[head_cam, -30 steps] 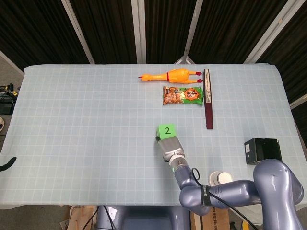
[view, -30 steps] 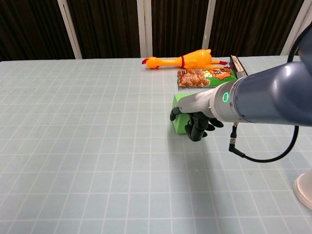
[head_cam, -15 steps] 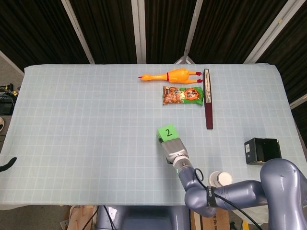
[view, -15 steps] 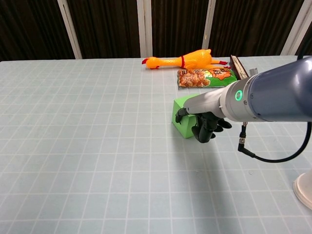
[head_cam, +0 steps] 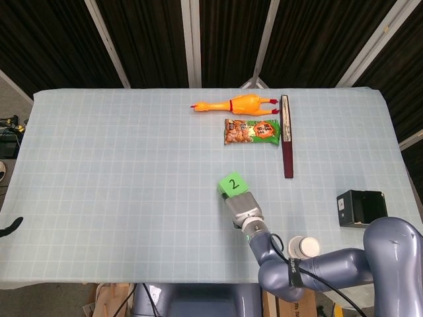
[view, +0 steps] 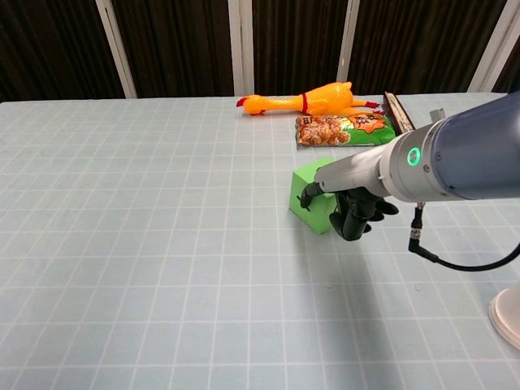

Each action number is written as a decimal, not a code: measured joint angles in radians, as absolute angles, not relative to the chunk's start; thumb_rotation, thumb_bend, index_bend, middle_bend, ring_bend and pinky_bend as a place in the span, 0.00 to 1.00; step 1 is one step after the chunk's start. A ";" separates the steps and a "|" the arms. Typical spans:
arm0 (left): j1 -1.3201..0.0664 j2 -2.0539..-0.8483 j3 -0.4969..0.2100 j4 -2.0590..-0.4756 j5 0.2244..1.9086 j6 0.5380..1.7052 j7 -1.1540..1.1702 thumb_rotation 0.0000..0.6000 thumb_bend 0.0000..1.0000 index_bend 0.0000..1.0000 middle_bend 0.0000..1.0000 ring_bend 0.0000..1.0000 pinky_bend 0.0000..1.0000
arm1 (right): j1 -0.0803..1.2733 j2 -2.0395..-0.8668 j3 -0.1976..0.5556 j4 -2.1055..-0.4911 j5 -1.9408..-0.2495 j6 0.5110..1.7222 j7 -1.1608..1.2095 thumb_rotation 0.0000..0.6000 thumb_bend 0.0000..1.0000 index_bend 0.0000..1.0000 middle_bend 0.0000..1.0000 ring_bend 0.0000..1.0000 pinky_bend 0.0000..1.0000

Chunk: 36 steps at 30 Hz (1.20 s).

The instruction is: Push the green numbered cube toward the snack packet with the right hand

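Head view, left to right: the table [head_cam: 119, 191] carries a checked cloth, and at its far middle lies a rubber chicken [head_cam: 236, 104], with the snack packet [head_cam: 252, 131] just near of it and a dark flat bar [head_cam: 286, 137] beside the packet's right end. Nearer, about mid-table, sits the green numbered cube [head_cam: 232, 183], its "2" facing up, well apart from the packet and a little left of it. The right hand [head_cam: 242, 210] is directly against the cube's near side, which I judge to be the sensible place for it; the cube is turning and shifting slightly to the right. Further right stand a black box [head_cam: 361, 207] and, off the near edge, a white cup [head_cam: 303, 247]. Of the left hand only a dark fingertip is in view, at the left edge.

The chest view adds what the overhead angle hides. There the right hand [view: 355, 213] hangs with dark fingers [view: 351, 223] curled downward, clenched on nothing, touching the cube [view: 313, 205] on its near right face rather than wrapping it. It also shows the cube standing flat on the cloth. The number, plain from above, cannot be seen from this lower camera.
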State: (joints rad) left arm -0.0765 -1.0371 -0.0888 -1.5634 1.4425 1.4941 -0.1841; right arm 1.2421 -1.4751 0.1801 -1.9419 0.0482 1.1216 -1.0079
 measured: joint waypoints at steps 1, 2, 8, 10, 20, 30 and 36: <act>-0.077 -1.037 -0.089 -1.564 1.442 1.494 -0.184 1.00 0.27 0.00 0.00 0.00 0.14 | 1.243 -1.472 0.179 -1.947 0.048 1.123 -1.009 1.00 0.79 0.12 0.83 0.81 0.80; -0.076 -1.037 -0.089 -1.564 1.442 1.494 -0.184 1.00 0.27 0.00 0.00 0.00 0.14 | 1.244 -1.469 0.178 -1.954 0.048 1.125 -1.009 1.00 0.79 0.12 0.83 0.81 0.80; -0.074 -1.037 -0.088 -1.568 1.442 1.498 -0.180 1.00 0.27 0.00 0.00 0.00 0.14 | 1.241 -1.444 0.168 -2.000 0.031 1.130 -0.996 1.00 0.79 0.12 0.83 0.81 0.80; -0.073 -1.037 -0.088 -1.569 1.443 1.500 -0.181 1.00 0.27 0.00 0.00 0.00 0.14 | 1.238 -1.436 0.161 -2.015 0.021 1.132 -0.989 1.00 0.79 0.12 0.83 0.81 0.80; -0.073 -1.036 -0.090 -1.569 1.441 1.499 -0.181 1.00 0.27 0.00 0.00 0.00 0.14 | 1.226 -1.402 0.134 -2.042 -0.005 1.134 -0.955 1.00 0.79 0.12 0.83 0.81 0.80; -0.073 -1.040 -0.089 -1.572 1.440 1.498 -0.168 1.00 0.27 0.00 0.00 0.00 0.14 | 1.211 -1.368 0.108 -2.037 -0.008 1.125 -0.929 1.00 0.79 0.12 0.83 0.81 0.80; -0.072 -1.041 -0.090 -1.573 1.439 1.501 -0.162 1.00 0.27 0.00 0.00 0.00 0.14 | 1.201 -1.341 0.090 -2.037 -0.013 1.107 -0.916 1.00 0.79 0.12 0.83 0.81 0.80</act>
